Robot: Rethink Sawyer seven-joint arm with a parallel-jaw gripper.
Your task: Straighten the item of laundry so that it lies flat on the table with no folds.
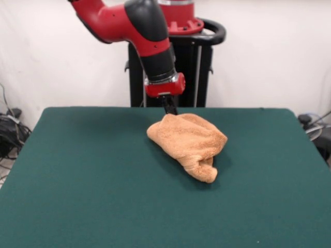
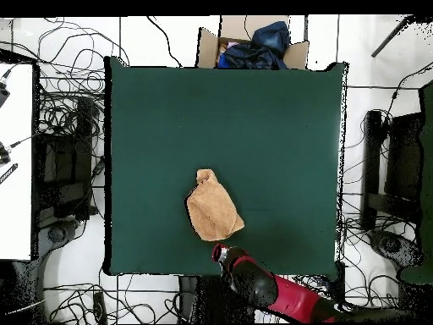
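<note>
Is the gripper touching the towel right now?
Cannot tell. In the front view the gripper meets the towel's far edge with no visible gap; overhead, the arm hides it.

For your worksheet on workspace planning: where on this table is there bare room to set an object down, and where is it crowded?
The table is bare on every side of the towel, widest toward the cardboard box. Crowded only where the gripper meets the towel's edge.

One towel [image 1: 189, 142], apparently one box [image 2: 254, 52].

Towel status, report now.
Gripper low at towel's far edge, grip unclear. Towel bunched and folded, not flat, mid table. Nothing else on the table.
</note>
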